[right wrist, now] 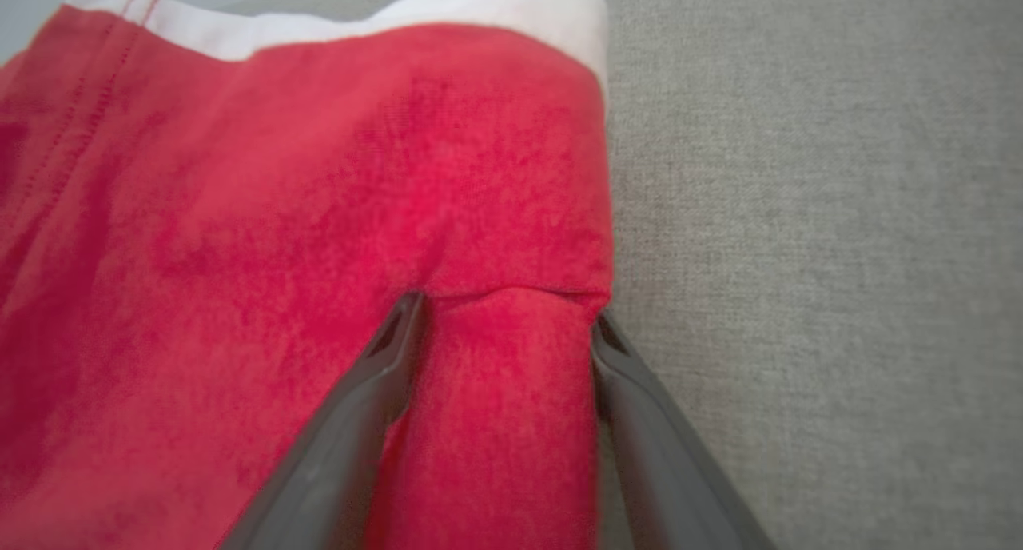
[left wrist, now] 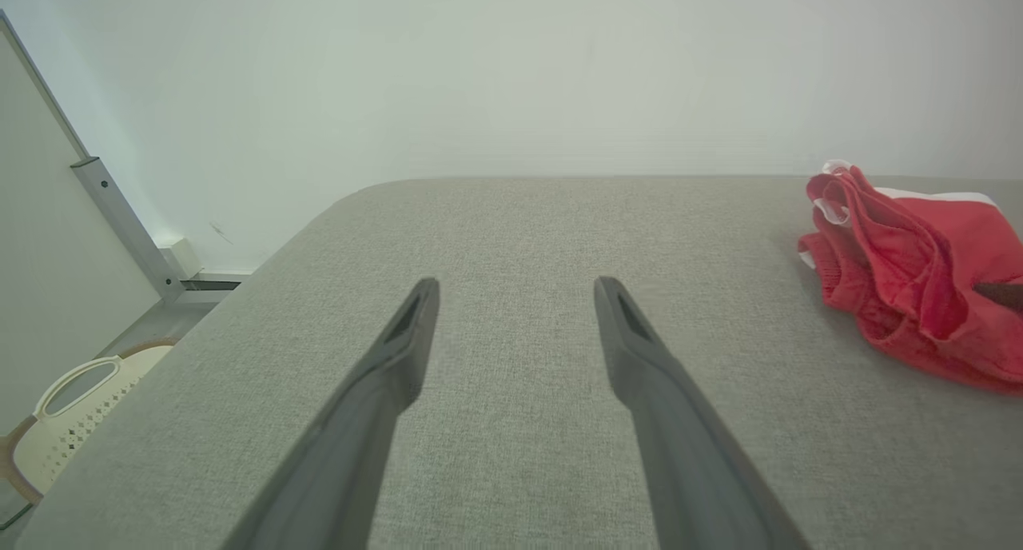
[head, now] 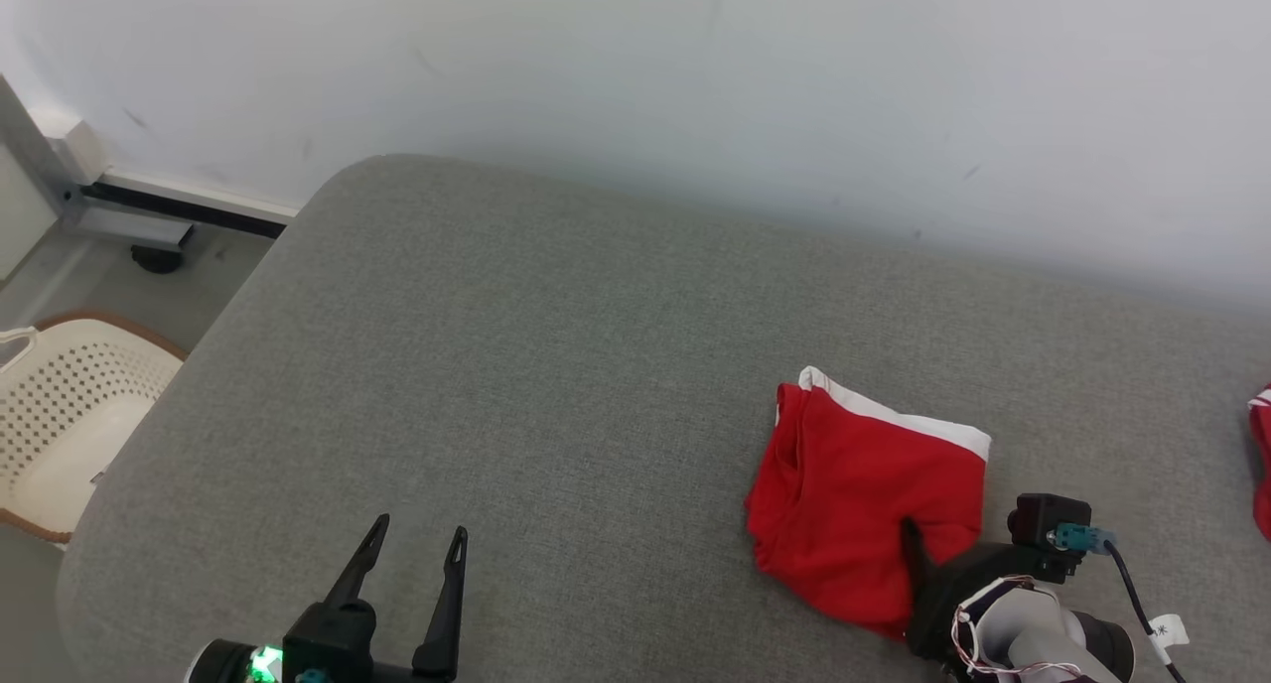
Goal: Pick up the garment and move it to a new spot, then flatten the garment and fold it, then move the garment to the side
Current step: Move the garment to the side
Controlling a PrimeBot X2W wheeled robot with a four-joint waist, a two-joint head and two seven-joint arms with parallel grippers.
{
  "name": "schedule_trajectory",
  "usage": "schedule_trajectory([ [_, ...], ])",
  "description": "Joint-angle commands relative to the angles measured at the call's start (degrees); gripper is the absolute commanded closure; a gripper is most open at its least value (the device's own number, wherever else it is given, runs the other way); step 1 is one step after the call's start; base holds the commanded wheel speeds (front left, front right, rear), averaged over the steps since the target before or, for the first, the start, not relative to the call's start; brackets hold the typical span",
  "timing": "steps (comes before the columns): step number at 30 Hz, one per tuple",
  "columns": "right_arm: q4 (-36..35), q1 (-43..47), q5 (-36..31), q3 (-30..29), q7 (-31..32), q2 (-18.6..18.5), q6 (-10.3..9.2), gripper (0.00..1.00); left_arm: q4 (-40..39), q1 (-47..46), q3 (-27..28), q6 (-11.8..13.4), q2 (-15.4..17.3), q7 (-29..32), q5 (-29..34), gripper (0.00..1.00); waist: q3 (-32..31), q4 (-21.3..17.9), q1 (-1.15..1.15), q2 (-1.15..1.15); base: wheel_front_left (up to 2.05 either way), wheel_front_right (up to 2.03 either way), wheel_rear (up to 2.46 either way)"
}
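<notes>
head above, wrists low, garment (head: 864, 484) shared

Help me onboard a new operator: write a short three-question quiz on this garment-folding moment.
1. True or false: the left gripper is holding the red garment.
2. What lies between the fingers of the right gripper? A) nothing B) a fold of the garment C) the left gripper
3. Fill in: the band along the garment's far edge is ____.

Key: 1 false, it is open over the bare grey surface, apart from the garment. 2 B. 3 white.
</notes>
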Motion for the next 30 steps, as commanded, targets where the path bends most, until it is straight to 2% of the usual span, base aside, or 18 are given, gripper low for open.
schedule_trajectory([
  [1, 1.0, 0.6, 0.5, 1.2, 0.1, 0.7, 0.03, 1.0, 0.6, -1.0, 0.1, 0.0, -0.3, -0.4, -0.3, 0.0, 0.2, 0.6, -0.01, 0.0, 0.0, 0.0, 0.0],
  [4, 0.6, 0.6, 1.1, 3.4, -1.6, 0.5, 0.03, 1.0, 1.2, -0.4, 0.2, -0.2, -0.1, -0.6, -0.7, 0.0, -0.7, -0.3, -0.01, 0.0, 0.0, 0.0, 0.0],
  [11, -1.6, -1.1, -0.5, 10.7, -3.7, -3.0, 0.03, 1.0, 1.5, 0.9, 0.9, -0.1, 0.1, -1.0, -1.3, 0.0, -1.7, -4.8, -0.01, 0.0, 0.0, 0.0, 0.0],
  [14, -3.1, -2.5, -0.9, 15.0, -3.5, -5.4, 0.03, 1.0, 1.2, 2.2, 1.6, 0.5, 0.0, -1.2, -1.8, 0.0, -1.6, -8.3, -0.01, 0.0, 0.0, 0.0, 0.0],
  [18, -5.6, -6.1, -0.9, 21.4, -1.9, -9.8, 0.02, 1.0, 0.5, 2.4, 2.6, 0.7, -0.1, -1.3, -2.2, 0.0, -0.4, -13.1, -0.01, 0.0, 0.0, 0.0, 0.0],
  [21, -8.4, -11.0, 0.1, 27.9, 1.0, -15.1, 0.02, 1.0, -0.6, 0.7, 3.4, 0.8, -0.1, -1.4, -1.8, 0.0, 2.6, -16.7, -0.01, 0.0, 0.0, 0.0, 0.0],
  [26, -10.9, -15.6, 2.9, 34.3, 3.5, -21.6, 0.02, 1.0, -1.4, -1.0, 3.7, 0.7, -0.2, -1.5, -1.0, 0.0, 5.6, -19.0, -0.01, 0.0, 0.0, 0.0, 0.0],
  [30, -11.2, -18.0, 6.1, 37.7, 5.3, -26.3, 0.02, 1.0, -1.4, -2.4, 3.4, 0.2, 0.1, -1.5, -0.4, 0.0, 7.2, -19.3, -0.01, 0.0, 0.0, 0.0, 0.0],
])
